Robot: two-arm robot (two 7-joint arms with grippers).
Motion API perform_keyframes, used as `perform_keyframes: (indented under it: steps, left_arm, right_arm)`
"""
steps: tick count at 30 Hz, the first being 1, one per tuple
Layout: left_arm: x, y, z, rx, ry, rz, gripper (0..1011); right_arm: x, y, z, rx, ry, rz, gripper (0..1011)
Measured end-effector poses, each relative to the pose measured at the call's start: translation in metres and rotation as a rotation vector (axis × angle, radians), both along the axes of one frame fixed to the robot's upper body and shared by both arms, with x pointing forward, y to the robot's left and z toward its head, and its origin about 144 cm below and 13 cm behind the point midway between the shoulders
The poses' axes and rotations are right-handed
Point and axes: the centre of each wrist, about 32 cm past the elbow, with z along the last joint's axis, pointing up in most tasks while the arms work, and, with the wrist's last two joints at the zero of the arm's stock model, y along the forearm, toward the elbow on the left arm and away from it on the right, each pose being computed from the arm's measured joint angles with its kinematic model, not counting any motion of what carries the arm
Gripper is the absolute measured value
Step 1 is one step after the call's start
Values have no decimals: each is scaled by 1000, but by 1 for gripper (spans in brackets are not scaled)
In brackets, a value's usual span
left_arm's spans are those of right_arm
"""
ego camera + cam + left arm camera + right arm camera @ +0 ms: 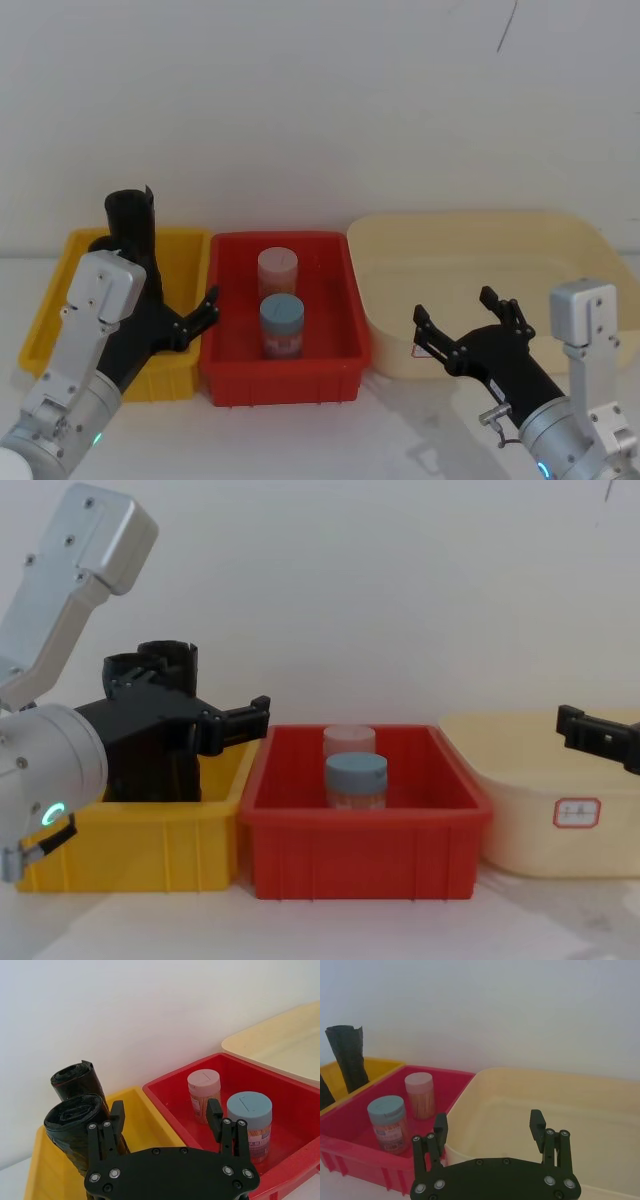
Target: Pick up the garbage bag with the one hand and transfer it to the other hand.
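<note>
The left gripper (166, 1117), wide open and empty, is lining up beside the garbage bag (70, 1127) standing in the yellow bin (146, 1127) at the desk's left edge, while the right gripper (488, 1125) is waiting open and empty at the cream tub's (530, 1082) front edge, likely for the handover.

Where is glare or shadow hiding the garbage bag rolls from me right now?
Nowhere badly. Left wrist view: mild sheen on the near garbage bag, no washout. Head view: even light, faint shadow on the table. Chest view: the black left gripper blends into the rolls behind.
</note>
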Motion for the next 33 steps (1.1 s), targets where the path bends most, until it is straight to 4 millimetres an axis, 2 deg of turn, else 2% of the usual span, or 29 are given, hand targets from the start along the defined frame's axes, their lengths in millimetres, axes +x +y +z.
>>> perform_keyframes:
  steps: [33]
  left_arm:
    - [-2,-1,1,4,-2,0,1000]
  right_arm:
    - [0,0,0,0,0,0,1000]
